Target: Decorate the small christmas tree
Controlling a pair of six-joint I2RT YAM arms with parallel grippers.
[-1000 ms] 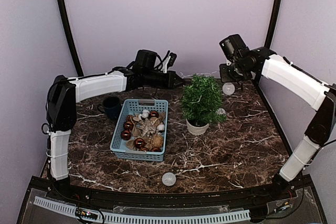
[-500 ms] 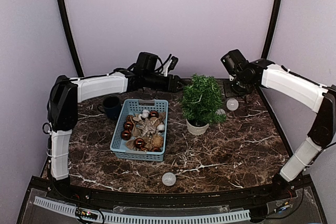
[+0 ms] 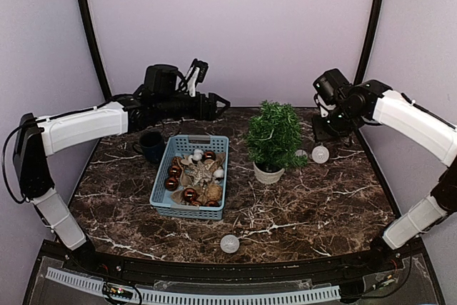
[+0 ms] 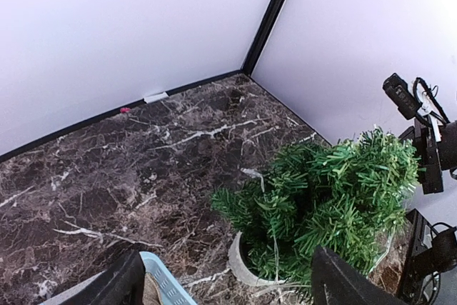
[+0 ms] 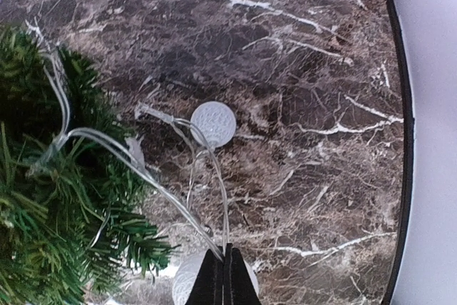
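Dark marble table (image 3: 314, 205), lilac walls (image 3: 228, 26), small christmas tree (image 3: 273, 133) near the back middle.
I see a bushy dark-green tree standing up in a round white pot (image 3: 268, 173), just right of the blue basket (image 3: 163, 192). My left gripper (image 4: 228, 273) is spread wide and holds nothing. My right gripper (image 5: 228, 276) is pinched tight on a clear wire (image 5: 143, 171) that runs into the branches; a white ball (image 5: 213, 124) hangs just below it.
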